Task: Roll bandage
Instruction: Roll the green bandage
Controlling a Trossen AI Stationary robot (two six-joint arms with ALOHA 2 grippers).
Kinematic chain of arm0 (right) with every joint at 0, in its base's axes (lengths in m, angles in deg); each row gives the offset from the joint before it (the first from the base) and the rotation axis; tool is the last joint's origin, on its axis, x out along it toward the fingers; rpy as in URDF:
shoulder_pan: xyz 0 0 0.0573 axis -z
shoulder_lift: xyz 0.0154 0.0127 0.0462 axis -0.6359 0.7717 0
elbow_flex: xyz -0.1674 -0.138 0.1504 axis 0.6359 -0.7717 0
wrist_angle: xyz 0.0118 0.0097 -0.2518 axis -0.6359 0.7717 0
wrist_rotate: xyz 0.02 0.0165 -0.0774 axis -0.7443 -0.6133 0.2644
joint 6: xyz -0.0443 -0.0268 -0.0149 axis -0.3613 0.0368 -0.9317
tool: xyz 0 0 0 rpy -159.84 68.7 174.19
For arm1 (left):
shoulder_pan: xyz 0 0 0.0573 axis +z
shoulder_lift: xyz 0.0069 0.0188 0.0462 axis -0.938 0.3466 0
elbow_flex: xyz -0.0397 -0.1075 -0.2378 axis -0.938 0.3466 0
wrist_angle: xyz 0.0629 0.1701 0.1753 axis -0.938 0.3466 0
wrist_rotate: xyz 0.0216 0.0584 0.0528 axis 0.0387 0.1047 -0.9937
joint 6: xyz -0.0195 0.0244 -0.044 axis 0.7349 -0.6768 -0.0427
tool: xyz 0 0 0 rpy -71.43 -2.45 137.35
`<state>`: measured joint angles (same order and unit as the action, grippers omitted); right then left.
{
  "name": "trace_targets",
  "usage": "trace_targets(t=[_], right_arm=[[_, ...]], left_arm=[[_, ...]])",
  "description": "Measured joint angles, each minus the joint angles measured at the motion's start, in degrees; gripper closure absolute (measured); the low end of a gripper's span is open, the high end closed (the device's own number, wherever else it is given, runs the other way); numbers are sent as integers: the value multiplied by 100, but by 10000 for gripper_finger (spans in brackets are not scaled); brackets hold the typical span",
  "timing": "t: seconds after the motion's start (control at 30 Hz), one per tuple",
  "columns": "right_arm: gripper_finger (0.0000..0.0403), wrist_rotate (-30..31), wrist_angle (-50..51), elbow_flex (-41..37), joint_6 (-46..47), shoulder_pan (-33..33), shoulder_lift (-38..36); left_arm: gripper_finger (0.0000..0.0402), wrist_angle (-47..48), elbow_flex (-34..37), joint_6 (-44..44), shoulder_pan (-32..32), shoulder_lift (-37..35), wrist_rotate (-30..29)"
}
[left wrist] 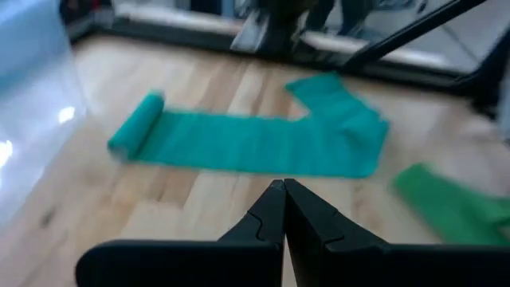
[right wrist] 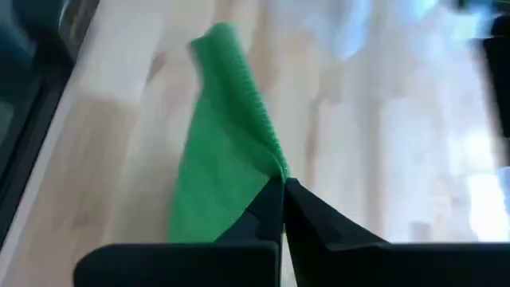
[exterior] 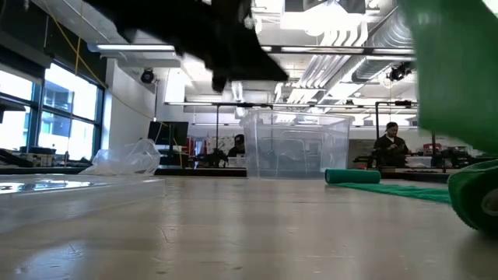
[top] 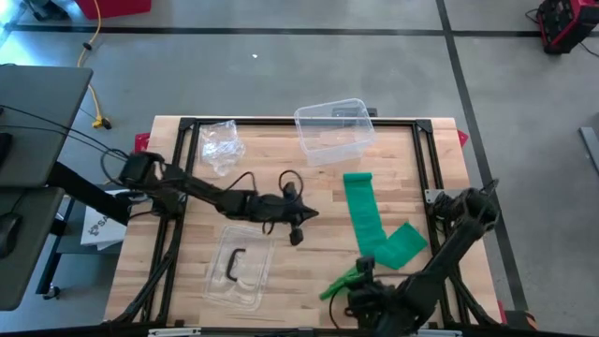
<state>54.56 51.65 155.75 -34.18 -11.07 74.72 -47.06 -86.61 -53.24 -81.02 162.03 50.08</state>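
Note:
A green bandage [top: 367,217] lies as a long strip on the right half of the wooden table. Its far end is rolled into a small roll [top: 357,178], which also shows in the left wrist view [left wrist: 135,126] and the low view [exterior: 352,176]. The strip folds back near the table's front, and its free end [top: 337,281] lies on the wood. My right gripper [top: 360,274] is shut on a separate, brighter green cloth at the table's front edge. My left gripper [top: 299,223] hovers shut over the table's middle, left of the strip, holding nothing [left wrist: 284,185]. My right gripper pinches the separate cloth between its two fingers, at their free ends. The fingers slant down from the table's right near side. The held cloth is lifted clear of the wood and spreads out beyond the fingertips, while the whole strip lies on the table.
A clear plastic box [top: 332,129] stands at the far middle, with a crumpled clear bag [top: 222,142] to its left. A clear lid with a black handle [top: 236,267] lies near the front left. Black frame rails [top: 432,159] run along the table's sides.

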Motion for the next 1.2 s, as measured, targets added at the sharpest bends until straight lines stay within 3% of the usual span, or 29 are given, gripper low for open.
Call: trace_targets(t=[0.13, 0.27, 0.43, 0.5, 0.8, 1.0, 1.1, 1.2], right_arm=[[403, 280, -269, 0, -516, 219, -553], [403, 742, -1210, 2, -1352, 380, -904], [403, 2380, -1968, 2, -3632, 518, -1134], [403, 2764, -2122, 3, -4413, 711, -1286], [403, 2232, -2331, 4, -5671, 2030, -1799], [403, 2045, -3842, 4, -7095, 3063, -1925], [403, 1990, -4465, 4, -7289, 3457, -1920], [403, 1973, -4362, 7, -6754, 3573, -1920]], left_arm=[[401, 6, -2, -285, -451, -487, -347], [401, 85, -4, -446, -939, -901, -685], [401, 537, -3, -295, -1292, -1411, -1371], [401, 658, -4, -167, -1355, -1579, -1667], [401, 1145, -7, -295, -1347, -2021, -2469], [401, 2203, -7, 47, -1304, -2219, -2650], [401, 2857, -7, 417, -1319, -2356, -2946], [401, 3552, -7, 897, -1358, -2518, -2978]])
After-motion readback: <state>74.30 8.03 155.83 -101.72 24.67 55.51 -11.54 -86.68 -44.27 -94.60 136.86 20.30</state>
